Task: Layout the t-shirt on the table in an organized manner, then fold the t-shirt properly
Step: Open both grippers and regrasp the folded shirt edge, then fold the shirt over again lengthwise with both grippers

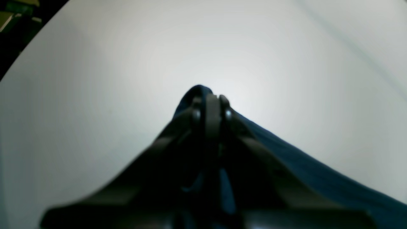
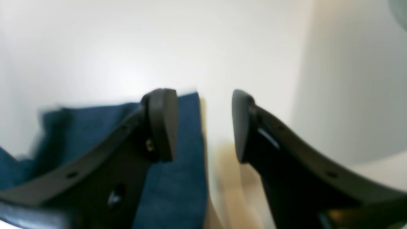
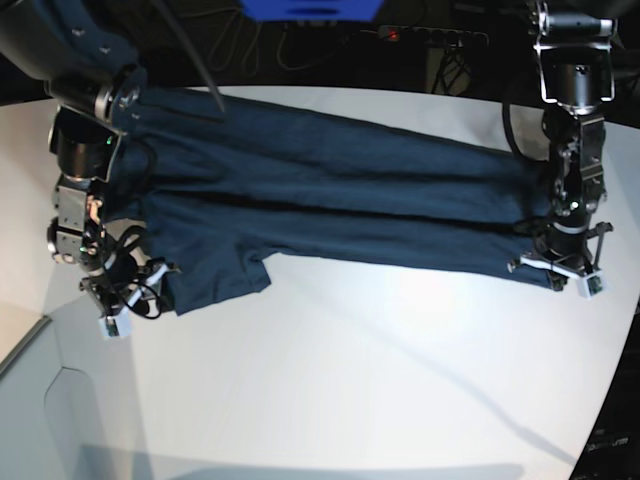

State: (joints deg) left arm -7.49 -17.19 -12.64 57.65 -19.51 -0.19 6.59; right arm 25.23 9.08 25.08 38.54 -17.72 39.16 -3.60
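Layout step, by our read — the t-shirt (image 3: 330,195) lies stretched in a long band across the far half of the table (image 3: 350,390), with lengthwise creases and one sleeve poking out near the camera-left end. No fold made yet.

Left gripper (image 1: 212,103) is clenched on the shirt: the wrist view shows its jaws pressed together with navy cloth pinched at the tip and trailing back under the arm. In the base view that arm hangs steeply over the camera-right end of the shirt, tip at the near corner.

Right gripper (image 2: 203,125) is released — its jaws stand apart, one finger (image 2: 162,124) over the cloth's edge, the other over bare table. Nothing held. That arm sits low at the camera-left end, just beside the sleeve.

Next move, as we judge it: right jaws need to close on the edge between them, then both arms pull apart and toward the near side to flatten the creases. Risk is a one-sided tug — with only the left end gripped, we'd drag the whole shirt instead of tensioning it.
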